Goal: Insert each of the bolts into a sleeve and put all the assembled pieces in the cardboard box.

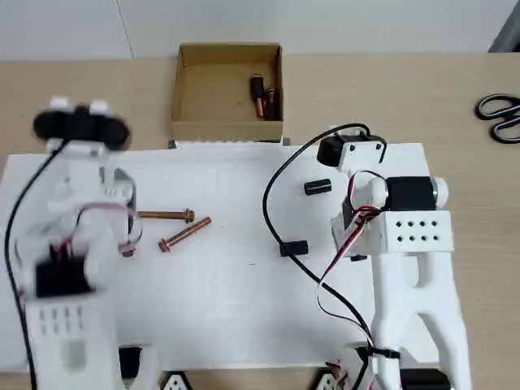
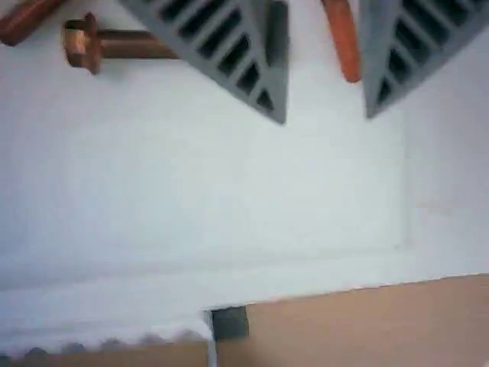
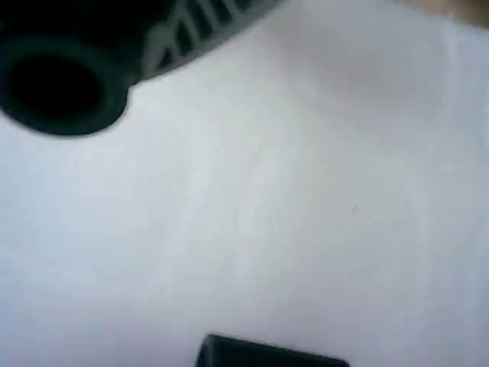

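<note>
See the left hand open, astride what seems a bolt shaft. Note two loose bolts flat on the counter just beside (long axes running toward the other arm); count the left arm nearer.

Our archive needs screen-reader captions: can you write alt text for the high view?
Two copper bolts lie loose on a white mat beside the left arm; two black sleeves sit near the right arm. Behind the mat, a cardboard box holds copper-and-black pieces.
</note>
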`<state>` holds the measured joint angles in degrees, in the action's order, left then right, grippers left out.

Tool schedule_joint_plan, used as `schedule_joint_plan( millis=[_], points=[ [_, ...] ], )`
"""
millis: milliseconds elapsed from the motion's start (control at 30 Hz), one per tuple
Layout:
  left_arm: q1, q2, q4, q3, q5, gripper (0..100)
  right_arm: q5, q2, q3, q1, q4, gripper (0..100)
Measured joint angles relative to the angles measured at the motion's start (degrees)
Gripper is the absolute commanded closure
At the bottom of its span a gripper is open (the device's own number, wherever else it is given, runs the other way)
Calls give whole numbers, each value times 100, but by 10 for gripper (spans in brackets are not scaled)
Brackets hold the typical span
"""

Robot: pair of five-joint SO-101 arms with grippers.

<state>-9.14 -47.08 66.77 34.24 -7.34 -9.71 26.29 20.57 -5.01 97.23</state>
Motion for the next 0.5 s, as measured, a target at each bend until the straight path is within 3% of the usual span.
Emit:
schedule_joint_plan(
  millis=[233,500],
  points=[
    [712,1996,1073,-1530,-1257,994,0,0,273,396,-255,995],
    [1011,2831,1160,-1626,-3156,993,-149,0,536,738,-466,995]
  ],
)
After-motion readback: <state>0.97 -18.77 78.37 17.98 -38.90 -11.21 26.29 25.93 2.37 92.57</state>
